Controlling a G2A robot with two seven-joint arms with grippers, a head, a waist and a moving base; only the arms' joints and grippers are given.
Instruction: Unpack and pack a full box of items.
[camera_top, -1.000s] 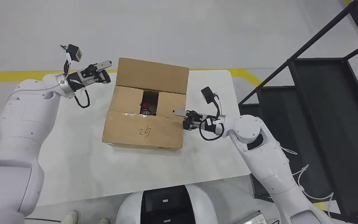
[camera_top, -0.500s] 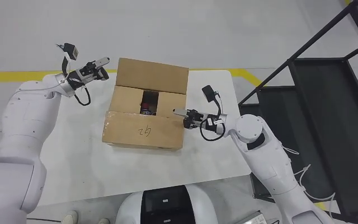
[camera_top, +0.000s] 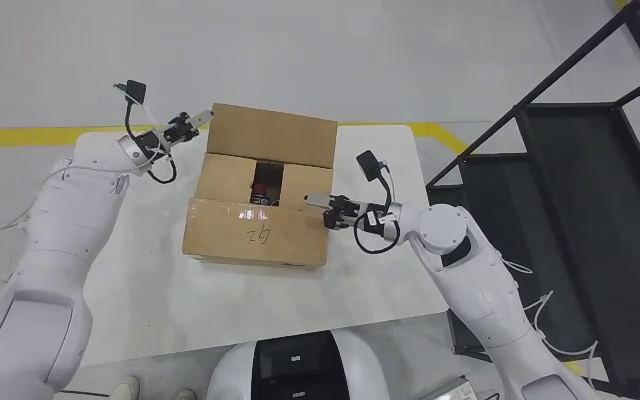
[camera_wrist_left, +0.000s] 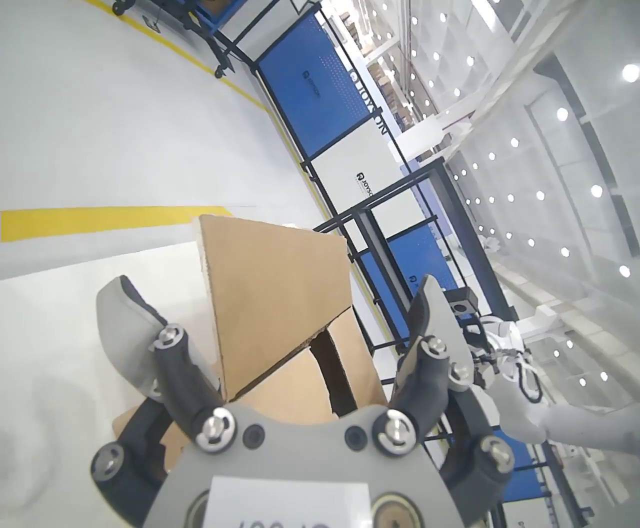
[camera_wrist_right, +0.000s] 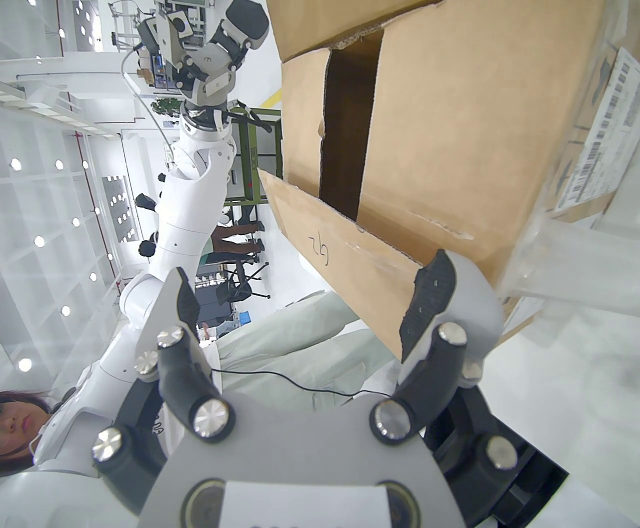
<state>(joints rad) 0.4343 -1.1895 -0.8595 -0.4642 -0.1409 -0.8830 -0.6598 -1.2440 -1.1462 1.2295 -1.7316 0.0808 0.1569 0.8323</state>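
Observation:
A brown cardboard box (camera_top: 258, 215) stands in the middle of the white table (camera_top: 140, 290). Its far flap (camera_top: 272, 133) stands raised, and the near flap (camera_top: 255, 232) bears a handwritten number. Through the gap between the side flaps, dark items (camera_top: 264, 186) lie inside. My left gripper (camera_top: 203, 118) hangs open at the box's far left corner; in the left wrist view the raised flap (camera_wrist_left: 270, 280) lies just beyond the open gripper (camera_wrist_left: 280, 310). My right gripper (camera_top: 318, 200) is open at the right flap's edge. In the right wrist view the near flap's corner (camera_wrist_right: 370, 300) sits by one fingertip (camera_wrist_right: 435, 290).
A printed label (camera_wrist_right: 595, 145) is stuck on the box's right side. Black metal stairs (camera_top: 560, 150) rise right of the table. A yellow floor line (camera_top: 40, 135) runs behind it. Bare tabletop lies left of and in front of the box.
My left arm has swung its wrist round and brought the gripper closer to the box's far left corner. The right gripper has edged slightly toward the box.

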